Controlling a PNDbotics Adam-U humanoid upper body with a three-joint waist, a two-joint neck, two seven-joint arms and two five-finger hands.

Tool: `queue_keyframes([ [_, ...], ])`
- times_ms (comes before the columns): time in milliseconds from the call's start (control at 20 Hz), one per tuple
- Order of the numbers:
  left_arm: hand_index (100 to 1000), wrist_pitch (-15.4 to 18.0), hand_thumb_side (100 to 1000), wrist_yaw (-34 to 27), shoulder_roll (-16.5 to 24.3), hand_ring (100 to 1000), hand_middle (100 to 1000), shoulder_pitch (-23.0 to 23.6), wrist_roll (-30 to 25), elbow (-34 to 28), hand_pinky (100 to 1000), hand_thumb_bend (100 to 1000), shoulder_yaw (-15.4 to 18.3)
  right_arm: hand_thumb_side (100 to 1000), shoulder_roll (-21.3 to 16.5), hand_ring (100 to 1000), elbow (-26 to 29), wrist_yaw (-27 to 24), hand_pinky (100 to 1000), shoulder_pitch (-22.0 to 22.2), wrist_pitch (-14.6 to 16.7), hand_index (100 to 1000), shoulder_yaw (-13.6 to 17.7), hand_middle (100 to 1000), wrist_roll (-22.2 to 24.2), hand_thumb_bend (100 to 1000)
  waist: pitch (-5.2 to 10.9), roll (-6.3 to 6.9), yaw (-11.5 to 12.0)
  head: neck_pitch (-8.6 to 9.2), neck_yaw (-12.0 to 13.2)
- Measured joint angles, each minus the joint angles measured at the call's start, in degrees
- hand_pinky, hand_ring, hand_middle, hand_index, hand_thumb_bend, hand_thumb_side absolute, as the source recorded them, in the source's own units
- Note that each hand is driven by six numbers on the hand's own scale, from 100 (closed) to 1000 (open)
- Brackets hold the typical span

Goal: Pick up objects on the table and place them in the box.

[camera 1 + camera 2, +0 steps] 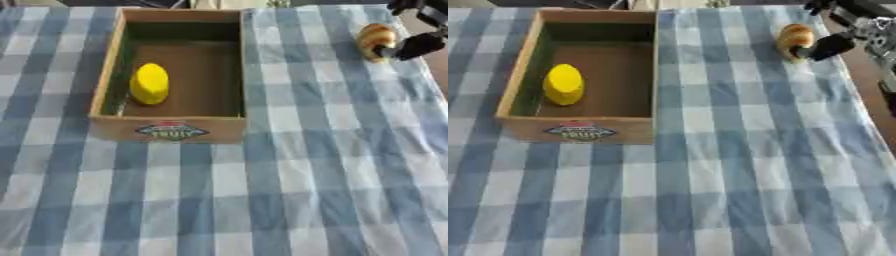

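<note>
A cardboard box (pixel 168 127) stands in the upper left part of the frame, on a table covered with a blue and white checked cloth (pixel 306 190). The box is open at the top, and its front wall carries a printed label (pixel 171 131). Inside the box, on the left side of its brown floor, stands a yellow, flat-topped object like an upturned cup (it rests close to the left wall).

In the upper right of the frame there is a small bread roll (pixel 794 40), golden brown with lighter stripes, like a croissant. It is at the right edge of the cloth, well apart from the box. The right hand (pixel 831 46) comes in from the upper right corner, black with silver parts, and one dark finger touches the right side of the roll. Another part of the hand shows above the roll, near the top edge. The fingers are open, not curled around the roll, though much of the hand is cut off by the frame.

The left hand is not visible in either view.
</note>
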State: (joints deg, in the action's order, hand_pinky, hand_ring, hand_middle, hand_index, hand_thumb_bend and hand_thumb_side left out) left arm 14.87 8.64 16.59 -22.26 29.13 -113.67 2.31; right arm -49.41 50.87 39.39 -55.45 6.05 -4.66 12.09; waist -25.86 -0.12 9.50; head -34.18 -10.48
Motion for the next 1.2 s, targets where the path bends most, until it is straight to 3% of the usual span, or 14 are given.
queue_keyframes([
  [200,710,-0.01,501,0.0,-0.02,737,676,-0.02,-0.01,0.0,736,100,-0.01,185,0.37,951,-0.91,1.05,879,-0.02,0.33,913,-0.01,765,0.73,489,-0.29,-0.01,-0.01,0.01,-0.02],
  [300,709,-0.01,505,0.0,-0.03,736,676,-0.03,-0.01,0.0,736,100,-0.01,100,0.43,947,-1.18,1.37,879,-0.16,0.77,908,-0.01,762,1.41,413,-0.35,-0.04,0.0,0.01,-0.01],
  [600,708,-0.03,507,0.0,-0.52,736,676,-0.23,-0.01,0.0,735,100,-0.03,100,0.8,925,-1.82,1.38,867,-0.93,0.03,890,0.01,753,2.45,384,-0.6,-0.38,0.11,0.02,0.0],
  [850,708,-0.04,511,0.0,-0.54,737,676,-0.39,-0.02,0.0,735,100,-0.17,104,1.37,904,-2.51,1.93,860,-1.14,-1.7,846,0.0,695,1.87,152,-0.79,-0.47,0.3,0.09,0.0],
  [950,708,-0.06,511,0.0,-0.55,737,677,-0.39,-0.04,0.0,735,100,-0.25,100,1.61,898,-2.54,1.91,857,-1.23,-1.86,826,-0.02,669,1.7,100,-0.79,-0.5,0.32,0.09,0.02],
  [1200,708,-0.09,515,-0.02,-0.57,737,677,-0.39,-0.07,0.0,735,100,-0.32,100,1.86,840,-2.42,1.77,822,-1.51,-1.64,701,-0.36,532,1.31,100,-0.79,-0.56,0.31,0.08,-0.01],
])
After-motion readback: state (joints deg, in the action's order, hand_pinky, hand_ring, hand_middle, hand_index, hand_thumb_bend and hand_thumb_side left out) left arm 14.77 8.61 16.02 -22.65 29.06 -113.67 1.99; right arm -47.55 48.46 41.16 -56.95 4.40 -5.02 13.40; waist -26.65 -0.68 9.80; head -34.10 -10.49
